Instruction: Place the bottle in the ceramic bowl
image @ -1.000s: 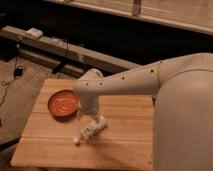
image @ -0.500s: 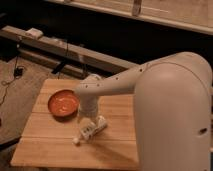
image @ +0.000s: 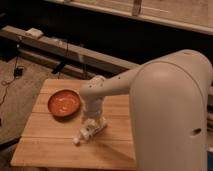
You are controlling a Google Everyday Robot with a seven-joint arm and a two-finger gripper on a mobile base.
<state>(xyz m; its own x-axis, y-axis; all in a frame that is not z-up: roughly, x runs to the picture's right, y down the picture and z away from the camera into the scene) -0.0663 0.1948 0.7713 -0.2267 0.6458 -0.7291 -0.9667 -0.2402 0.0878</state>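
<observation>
The orange-red ceramic bowl (image: 64, 103) sits on the left part of the wooden table (image: 50, 145). The small white bottle (image: 87, 133) lies on its side on the table, to the right of and in front of the bowl, with its cap pointing to the front left. My gripper (image: 92, 123) hangs from the white arm directly over the bottle's upper end and reaches down to it. The arm's bulk hides the table's right side.
A long dark shelf with a white box (image: 35, 33) and cables (image: 62, 65) runs behind the table. The floor lies to the left. The table's front edge is close below the bottle.
The arm's big white body has swung further into view on the right. The gripper has stayed over the bottle and come slightly lower. Bottle and bowl have not moved.
</observation>
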